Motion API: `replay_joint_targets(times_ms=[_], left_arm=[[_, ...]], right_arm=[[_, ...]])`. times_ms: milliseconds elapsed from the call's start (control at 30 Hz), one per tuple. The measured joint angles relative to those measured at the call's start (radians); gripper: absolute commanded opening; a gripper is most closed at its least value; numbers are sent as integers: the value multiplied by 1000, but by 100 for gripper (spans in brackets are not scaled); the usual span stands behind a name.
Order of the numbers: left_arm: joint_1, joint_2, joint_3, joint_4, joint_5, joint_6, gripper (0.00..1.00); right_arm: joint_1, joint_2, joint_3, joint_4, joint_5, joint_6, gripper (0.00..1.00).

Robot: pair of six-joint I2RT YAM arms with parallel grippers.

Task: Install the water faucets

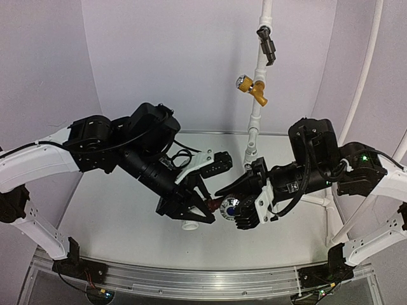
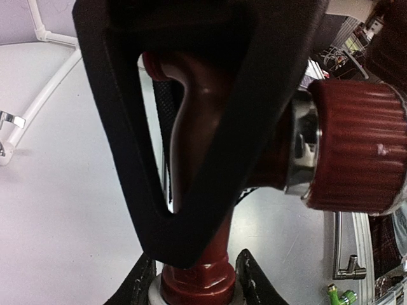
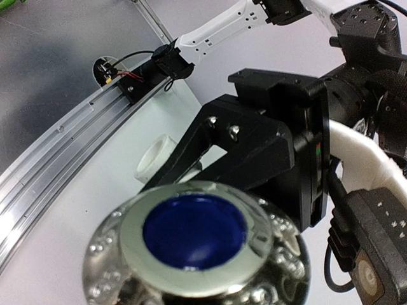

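From above, the left fingers [image 1: 191,210] pinch the reddish tap [image 1: 213,204] over the table [image 1: 114,216]. The right fingers [image 1: 248,219] are closed on its knob [image 1: 230,204].

The left wrist view shows the tap wedged between black fingers.

In the right wrist view the blue-centred knob fills the foreground, with a white elbow [image 3: 156,162] behind it.

White arm links [image 1: 32,162], black joints [image 1: 95,136] and cables [image 1: 184,149], black screw-fastened left hand [image 1: 210,211].

The faucet [image 2: 191,127] is showing glossy red-brown metal, its knob [image 3: 194,235] gleaming chrome-faced; the left claw [image 1: 210,210] is looking matt black.
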Motion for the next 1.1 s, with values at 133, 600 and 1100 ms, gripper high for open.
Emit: replay_joint_targets(times_ms=[133,600,1100], left_arm=[[0,-5,-13,19,9,-22,11],[208,-178,-279,288,115,-222,0],[795,-44,-344,301,-206,-467,0]], right_arm=[[2,-1,0,3,7,-4,65],[-18,-150,-85,65,112,45,98],[-254,-325,-206,207,117,358,98]])
